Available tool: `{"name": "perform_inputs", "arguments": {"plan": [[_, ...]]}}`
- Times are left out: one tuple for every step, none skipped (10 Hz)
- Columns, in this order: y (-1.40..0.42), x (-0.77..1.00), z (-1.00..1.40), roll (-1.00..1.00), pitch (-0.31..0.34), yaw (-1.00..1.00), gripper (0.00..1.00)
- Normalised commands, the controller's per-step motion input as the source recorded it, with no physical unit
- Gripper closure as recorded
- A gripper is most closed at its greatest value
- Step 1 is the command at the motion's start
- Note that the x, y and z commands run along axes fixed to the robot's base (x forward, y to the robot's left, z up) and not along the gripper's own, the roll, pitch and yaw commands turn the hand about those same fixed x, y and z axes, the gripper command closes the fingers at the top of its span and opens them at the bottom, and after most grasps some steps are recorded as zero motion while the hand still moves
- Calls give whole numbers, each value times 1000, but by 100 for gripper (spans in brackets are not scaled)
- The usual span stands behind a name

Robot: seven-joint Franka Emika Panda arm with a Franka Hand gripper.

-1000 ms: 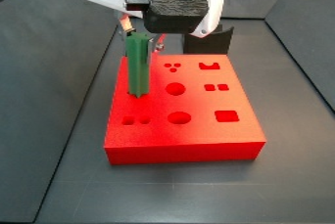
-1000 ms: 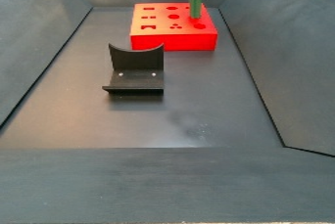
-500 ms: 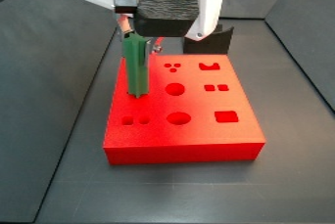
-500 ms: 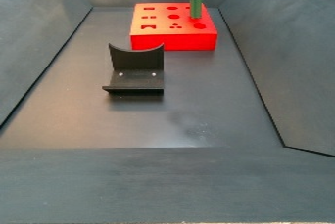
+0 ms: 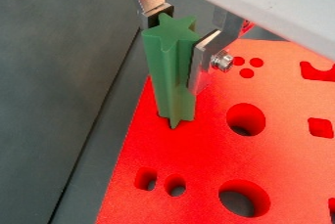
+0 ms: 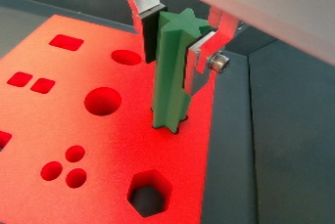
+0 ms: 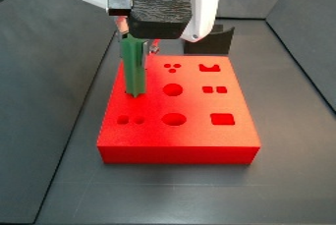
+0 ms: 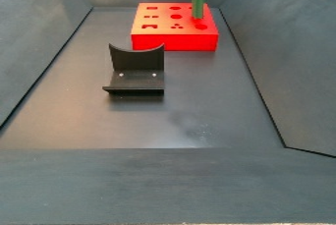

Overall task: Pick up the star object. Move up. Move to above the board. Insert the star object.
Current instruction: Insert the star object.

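Observation:
The star object point(image 5: 170, 81) is an upright green peg with a star-shaped top and ridged sides. My gripper point(image 5: 181, 34) is shut on its upper part, a dark pad pressed on each side, as both wrist views show point(image 6: 174, 40). Its lower end meets the top of the red board point(image 5: 210, 159) midway along one side edge; the hole under it is hidden by the peg. In a side view the gripper point(image 7: 136, 37) hangs over the board's point(image 7: 197, 136) left edge with the peg point(image 7: 134, 72) below it. In a side view, the peg point(image 8: 198, 1) stands on the board point(image 8: 184, 42) at the back.
The board's top has round, square and other shaped holes point(image 7: 172, 89). The dark fixture point(image 8: 134, 69) stands on the floor apart from the board, and shows just behind it point(image 7: 217, 38) in a side view. Dark sloping walls point(image 8: 39, 62) enclose the floor.
The gripper has moved a little sideways with the peg, and about as much of the peg shows above the board. The board has shifted a touch to the left in a side view.

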Motion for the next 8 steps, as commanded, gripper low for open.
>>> {"name": "perform_inputs", "arguments": {"plan": [[-43, 283, -1000, 120, 36, 0, 100], [-57, 366, -1000, 77, 0, 0, 100], [-43, 271, -1000, 13, 0, 0, 100], [-31, 263, -1000, 3, 0, 0, 100], [0, 17, -811, 56, 0, 0, 100], [0, 0, 0, -13, 0, 0, 100], [0, 0, -26, 16, 0, 0, 100], [0, 0, 0, 0, 0, 0, 100]]}}
